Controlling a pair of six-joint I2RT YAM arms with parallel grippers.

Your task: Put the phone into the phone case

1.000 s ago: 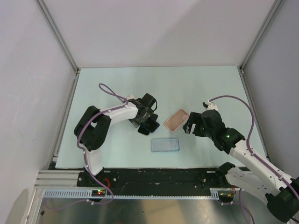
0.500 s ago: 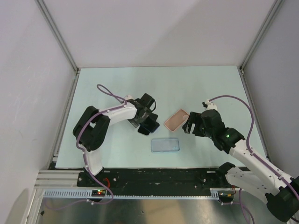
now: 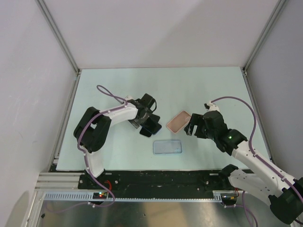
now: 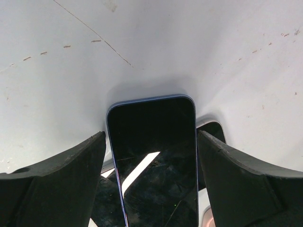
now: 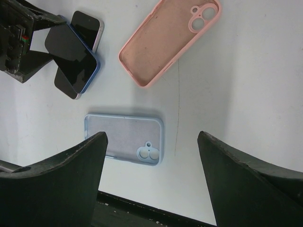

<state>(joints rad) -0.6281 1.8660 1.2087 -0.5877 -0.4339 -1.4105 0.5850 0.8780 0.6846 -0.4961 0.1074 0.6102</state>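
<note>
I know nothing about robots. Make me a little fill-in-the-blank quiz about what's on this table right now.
1. The pink phone case lies with its hollow side facing ____.
2. The phone sits between the fingers of the left gripper with its ____ side up.
3. The right gripper is open and holds ____.
4. The second case, nearer the arms' bases, is light ____.

Missing words: up; screen; nothing; blue.
</note>
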